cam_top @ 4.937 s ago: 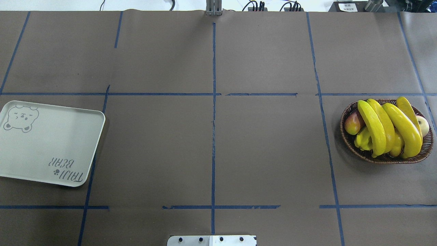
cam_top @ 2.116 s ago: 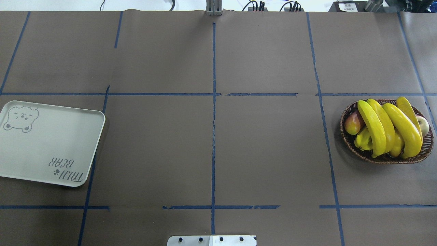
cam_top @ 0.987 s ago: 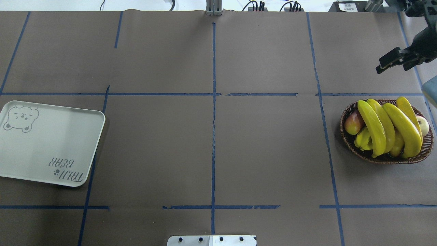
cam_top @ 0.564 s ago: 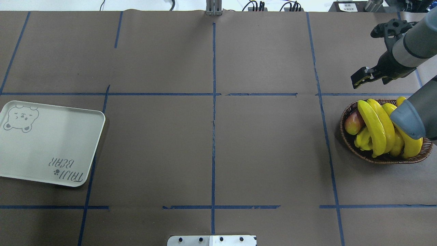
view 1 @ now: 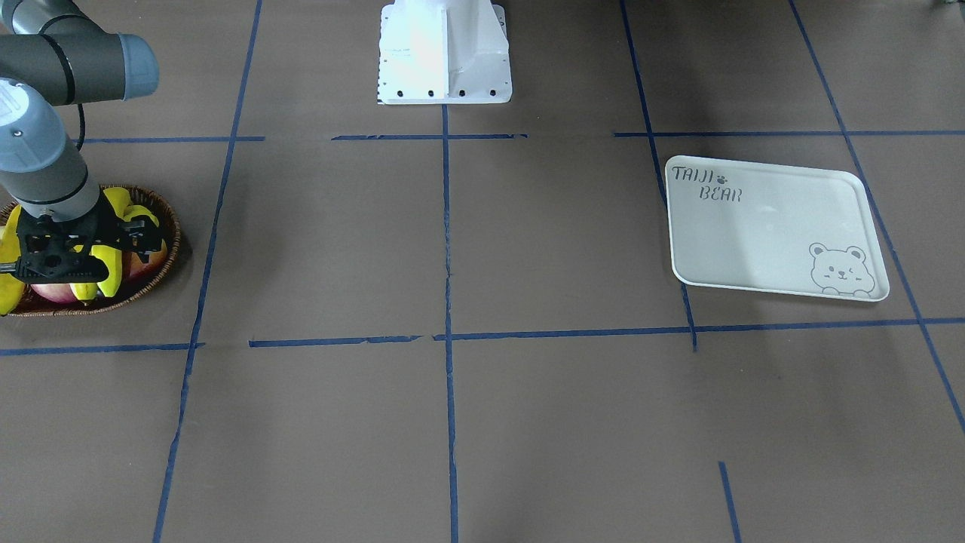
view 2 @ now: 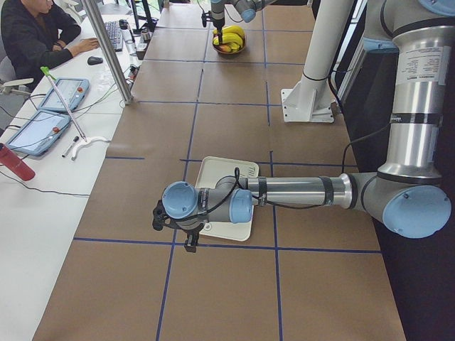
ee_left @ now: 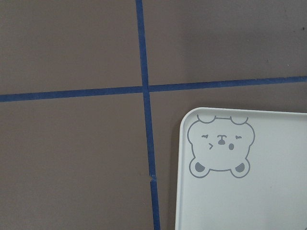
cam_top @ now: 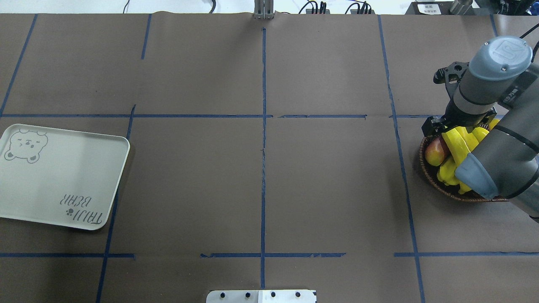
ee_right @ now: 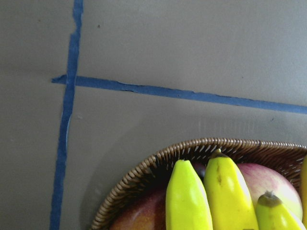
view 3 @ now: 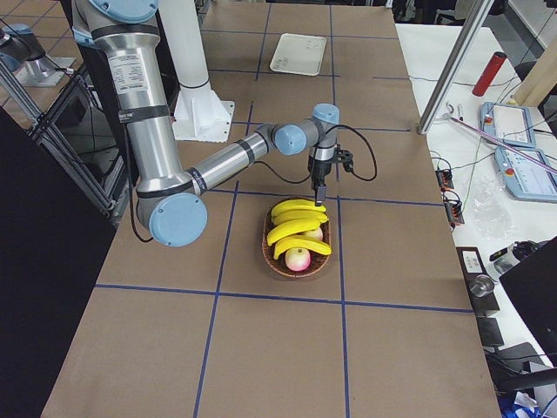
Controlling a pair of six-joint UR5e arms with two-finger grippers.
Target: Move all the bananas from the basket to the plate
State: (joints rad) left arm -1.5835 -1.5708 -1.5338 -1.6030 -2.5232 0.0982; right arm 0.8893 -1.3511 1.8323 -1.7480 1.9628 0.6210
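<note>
Several bright-yellow bananas (cam_top: 457,145) lie piled in the brown wicker basket (cam_top: 422,163) at the table's right. They also show in the right side view (view 3: 296,233) and the right wrist view (ee_right: 189,201). My right gripper (view 1: 81,256) hangs just above the basket's far part (view 1: 170,240), points down, looks open and holds nothing. The pale bear plate (cam_top: 63,176) lies empty at the left edge. My left gripper (view 2: 186,241) hovers over the plate's corner (ee_left: 249,191). I cannot tell if it is open or shut.
A reddish fruit (cam_top: 433,151) and a yellow-green starfruit (cam_top: 447,172) lie in the basket beside the bananas. The robot's base (view 1: 445,53) stands at the near middle edge. A person with tablets (view 2: 50,106) sits at a side desk.
My right arm came in from the far right corner and swung down over the basket, covering part of it. The bananas, basket and plate have not moved.
</note>
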